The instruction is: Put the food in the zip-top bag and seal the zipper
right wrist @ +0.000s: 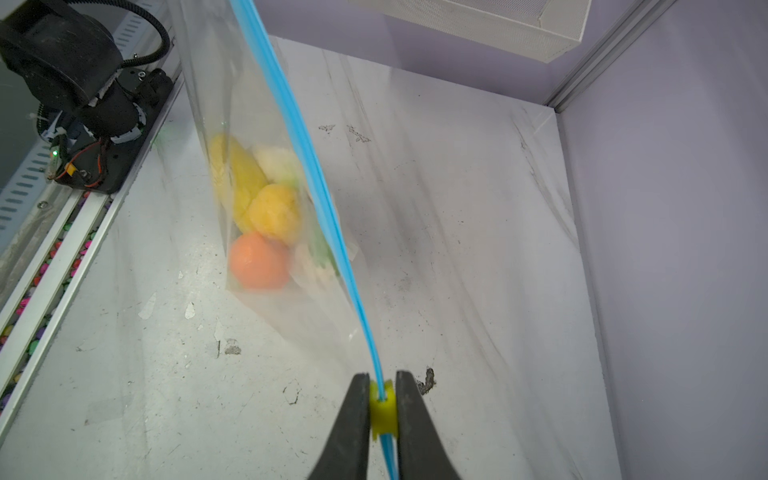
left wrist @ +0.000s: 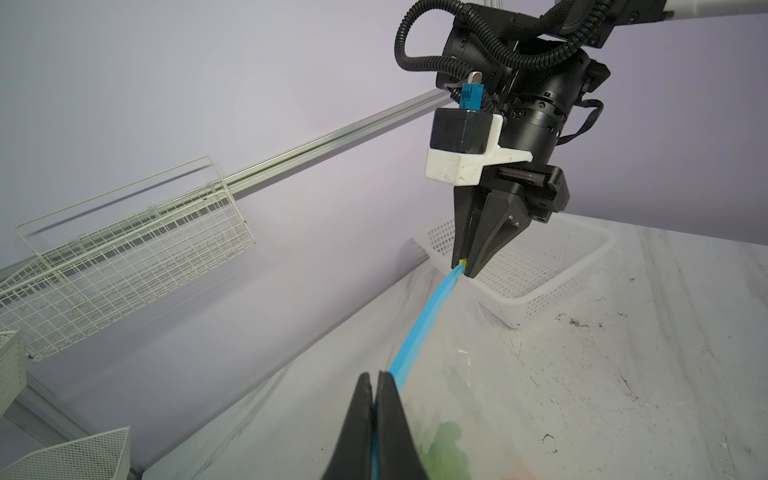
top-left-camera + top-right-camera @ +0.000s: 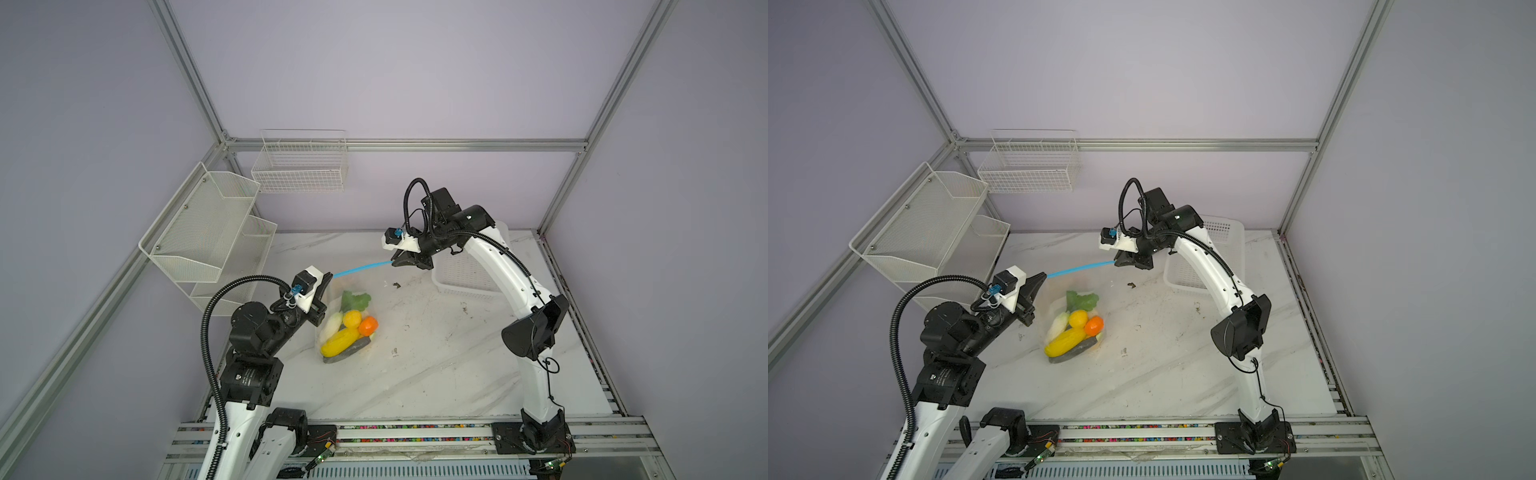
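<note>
Nearest you: the table, marble-look and scuffed. Over its L-centre is the food, all inside the bag. Count 6 pcs: 1 long yellow, 1 round yellow, 1 orange, 1 white, 1 green leafy, 1 dark. The bag is 1 pc, clear, hanging mouth-up. You cannot tell whether its bottom touches the table.

The L gripper is clamped on the near-L end of the zipper. The zipper is 1 blue strip, taut and straight, with its long axis running near-L to far-R. At the far end the R gripper is pinched on the yellow slider, 1 pc.

Just beyond the R gripper lies 1 white basket, partly under the R arm. Farthest, on the walls: 1 mesh shelf and 1 wire rack.
</note>
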